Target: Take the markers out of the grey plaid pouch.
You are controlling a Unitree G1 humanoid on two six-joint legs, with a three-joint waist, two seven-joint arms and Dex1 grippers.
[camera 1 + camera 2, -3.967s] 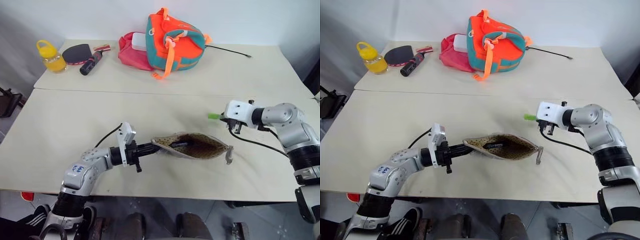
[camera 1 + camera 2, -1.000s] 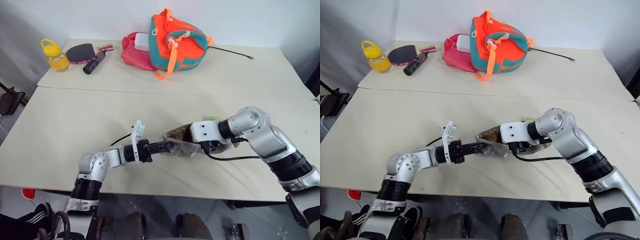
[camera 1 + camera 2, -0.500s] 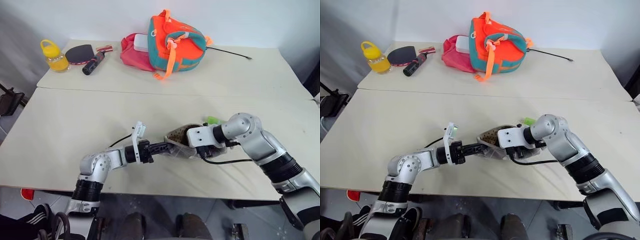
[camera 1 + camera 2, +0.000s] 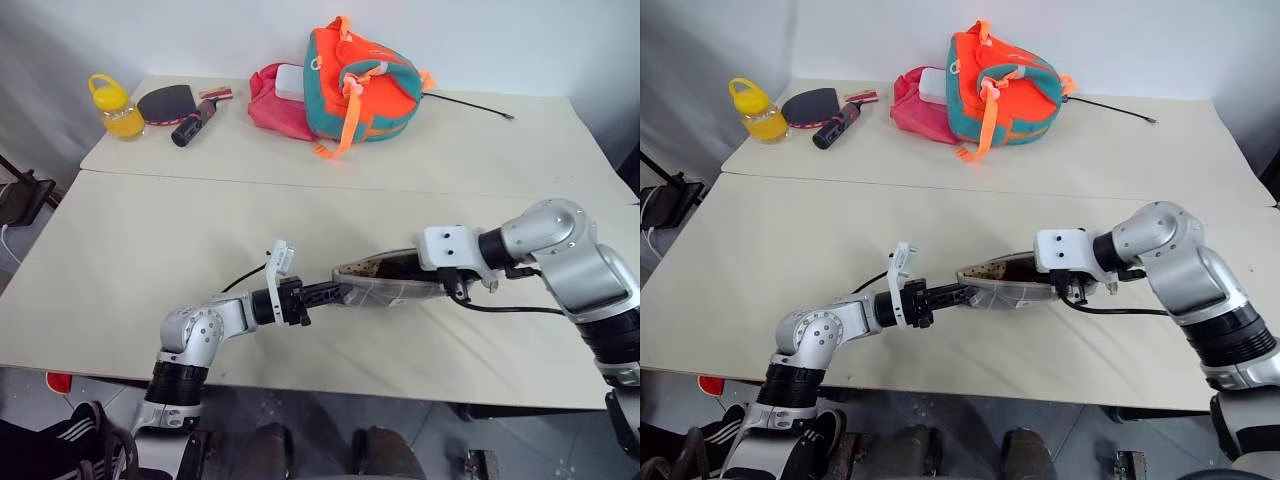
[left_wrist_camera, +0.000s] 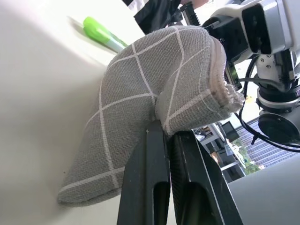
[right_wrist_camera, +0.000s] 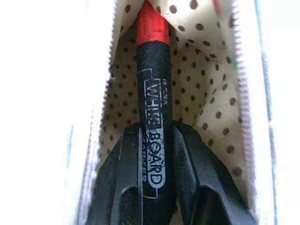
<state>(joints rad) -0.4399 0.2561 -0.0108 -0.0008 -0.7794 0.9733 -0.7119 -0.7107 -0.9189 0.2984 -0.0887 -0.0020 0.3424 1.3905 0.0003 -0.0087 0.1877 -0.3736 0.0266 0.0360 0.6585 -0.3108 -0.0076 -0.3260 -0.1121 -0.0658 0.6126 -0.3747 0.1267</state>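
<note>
My right gripper (image 6: 151, 140) just clamped the dark marker (image 6: 152, 98) and it's lifting from the grey plaid pouch (image 4: 385, 290) near the desk's front edge; left gripper (image 5: 169, 140) pinches the pouch's corner. Green marker (image 5: 103, 34) already out.

Green marker (image 5: 101, 35) half hidden behind pouch (image 5: 140, 112). Dark marker (image 6: 152, 98) lower end hidden between right gripper (image 6: 152, 154) fingers.

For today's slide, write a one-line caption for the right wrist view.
Right end effector gripping a black whiteboard marker, red end inside the grey plaid pouch.
</note>
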